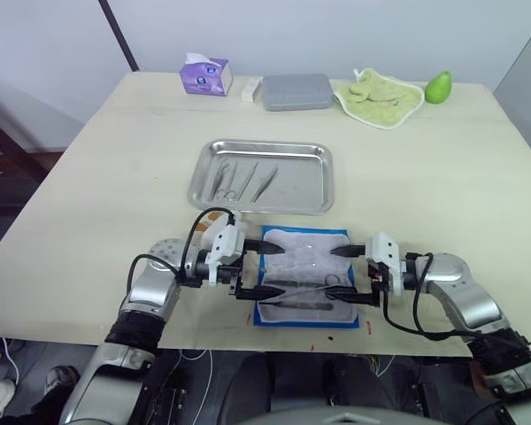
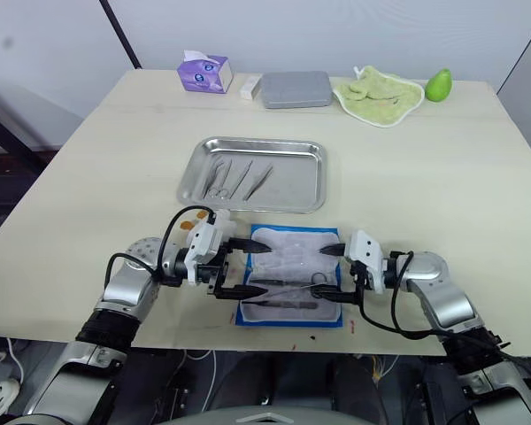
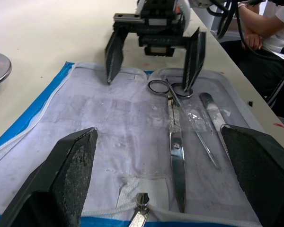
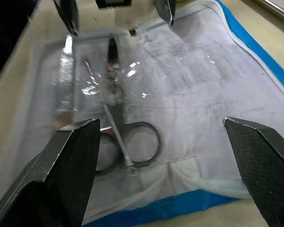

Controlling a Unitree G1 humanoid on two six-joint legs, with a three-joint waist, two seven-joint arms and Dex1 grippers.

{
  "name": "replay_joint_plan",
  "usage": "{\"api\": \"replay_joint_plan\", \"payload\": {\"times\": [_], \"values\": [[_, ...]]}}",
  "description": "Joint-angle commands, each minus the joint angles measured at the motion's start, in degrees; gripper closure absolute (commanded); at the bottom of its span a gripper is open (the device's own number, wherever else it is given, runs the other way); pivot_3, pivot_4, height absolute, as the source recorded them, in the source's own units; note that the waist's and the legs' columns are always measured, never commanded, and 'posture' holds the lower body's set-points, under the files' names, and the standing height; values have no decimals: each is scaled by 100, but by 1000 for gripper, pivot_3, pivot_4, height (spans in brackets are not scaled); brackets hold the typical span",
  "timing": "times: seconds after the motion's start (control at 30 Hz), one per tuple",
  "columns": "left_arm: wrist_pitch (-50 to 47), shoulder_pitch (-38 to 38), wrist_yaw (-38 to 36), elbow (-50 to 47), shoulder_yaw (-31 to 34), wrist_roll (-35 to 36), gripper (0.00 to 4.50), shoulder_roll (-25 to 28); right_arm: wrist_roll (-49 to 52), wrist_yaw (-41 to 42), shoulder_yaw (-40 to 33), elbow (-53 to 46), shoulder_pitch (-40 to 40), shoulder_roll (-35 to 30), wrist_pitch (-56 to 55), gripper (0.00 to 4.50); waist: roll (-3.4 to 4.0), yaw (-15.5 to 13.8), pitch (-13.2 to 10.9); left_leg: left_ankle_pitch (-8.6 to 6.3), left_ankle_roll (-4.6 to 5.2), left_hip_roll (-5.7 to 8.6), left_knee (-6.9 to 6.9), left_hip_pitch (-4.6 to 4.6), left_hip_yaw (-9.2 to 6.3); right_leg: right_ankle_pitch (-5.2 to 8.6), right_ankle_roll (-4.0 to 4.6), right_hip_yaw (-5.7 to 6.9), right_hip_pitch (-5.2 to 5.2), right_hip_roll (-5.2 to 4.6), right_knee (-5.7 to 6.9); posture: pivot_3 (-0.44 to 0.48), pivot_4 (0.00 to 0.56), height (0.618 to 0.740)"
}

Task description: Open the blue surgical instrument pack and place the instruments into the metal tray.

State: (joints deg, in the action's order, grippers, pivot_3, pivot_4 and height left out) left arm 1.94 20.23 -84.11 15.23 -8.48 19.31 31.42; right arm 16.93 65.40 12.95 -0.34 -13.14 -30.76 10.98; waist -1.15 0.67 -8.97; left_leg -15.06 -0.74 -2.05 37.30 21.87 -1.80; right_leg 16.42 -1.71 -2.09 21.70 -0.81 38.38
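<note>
- Lying unfolded at the near edge of the pale wooden counter (image 1: 442, 186), the flat bright-blue fabric instrument pack (image 1: 303, 276) shows its grey-white lining, so the opening step looks done.
- Shallow shiny stainless-steel tray (image 1: 262, 177) sits just beyond the pack, with four thin dark metal instruments (image 1: 244, 180) already inside.
- Left in the pack: scissors with ring handles (image 3: 176, 137), a slim tweezer-like tool (image 3: 217, 116) beside them and possibly one more; exact count cannot be told. Judged roughly half done.
- Left hand (image 1: 251, 272) is over the pack's left edge, its two black fingers spread wide, holding nothing.
- Right hand (image 1: 350, 275) is over the pack's right edge facing the left one, fingers also wide apart and empty; one finger is near the scissor rings.
- Both forearms lie low, converging from either side.
- At the far edge, not involved: matte grey box (image 1: 296, 91), purple tissue pack (image 1: 205, 75), green cloth (image 1: 378, 96), green fruit (image 1: 438, 87).
</note>
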Motion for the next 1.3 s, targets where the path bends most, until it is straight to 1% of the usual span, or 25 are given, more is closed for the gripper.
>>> {"api": "replay_joint_plan", "payload": {"times": [0.03, 0.13, 0.27, 0.5, 0.63, 0.73, 0.93, 1.1, 1.2, 1.3], "values": [[100, 70, -47, -9, 43, -12, 100, 55, 168, 66, -168, -298, 164, -148, 89, 0, 2, 0, -4, 0, 0, 0, 0, 0, 0, 0, 0, 0, 0, 0, 0, 0, 150, 740], [149, 117, -17, 84, -11, -75, 100, 14, 282, 37, -352, -530, 267, -266, 84, 0, 7, 3, -18, 0, 0, 0, 0, 1, -1, 0, 0, 3, 0, 1, 0, 0, 150, 740], [257, 180, -13, 257, -102, -196, 100, -36, 522, 61, -786, -1011, 602, -618, 123, 0, 23, 0, -38, 0, 0, 6, 3, 11, -5, 0, -1, 7, 5, -2, -2, 0, 150, 740], [600, 257, 27, 714, -231, -486, 100, -119, 1412, 9, -1951, -2238, 1575, -1270, 635, 0, 30, 1, -47, 0, 0, 5, 2, 12, -9, 0, -1, 11, 5, 0, -3, 0, 150, 740], [869, 291, 35, 1059, -299, -681, 100, -146, 1793, -70, -2454, -2732, 1978, -1474, 876, 0, 30, 4, -47, 0, 0, 6, 4, 6, -6, 0, -3, 9, -1, 0, -2, 0, 150, 740], [1017, 340, 76, 1301, -361, -816, 100, -155, 1949, -195, -2681, -2978, 2115, -1531, 1001, 0, 31, 4, -46, 1, 1, 6, 6, 1, -5, 4, -10, 7, -4, 1, 0, 0, 150, 740], [1293, 409, 82, 1705, -507, -1042, 100, -88, 2024, -465, -2632, -3239, 2057, -1552, 1204, 0, 44, -1, -37, 1, 2, 5, 7, -5, -5, 7, -17, 6, -9, 2, 2, 0, 150, 740], [1463, 261, 18, 1707, -510, -992, 100, -23, 1799, -577, -2494, -3322, 2001, -1618, 1182, 0, 61, 7, -25, 1, 2, 5, 7, -7, -3, 7, -17, 4, -9, 4, 2, 0, 150, 740], [1524, 203, -12, 1680, -509, -970, 100, -16, 1424, -832, -2117, -3258, 1819, -1620, 1261, 0, 69, 28, -14, 1, 2, 3, 6, -9, -2, 7, -17, 1, -9, 8, 2, 0, 150, 740], [1575, 264, -37, 1744, -522, -976, 100, -35, 1074, -1048, -1451, -2982, 1262, -1476, 1479, 0, 81, 42, -6, 1, 2, -3, 5, -13, 4, 8, -16, -8, -9, 17, 4, 0, 150, 740]]}}
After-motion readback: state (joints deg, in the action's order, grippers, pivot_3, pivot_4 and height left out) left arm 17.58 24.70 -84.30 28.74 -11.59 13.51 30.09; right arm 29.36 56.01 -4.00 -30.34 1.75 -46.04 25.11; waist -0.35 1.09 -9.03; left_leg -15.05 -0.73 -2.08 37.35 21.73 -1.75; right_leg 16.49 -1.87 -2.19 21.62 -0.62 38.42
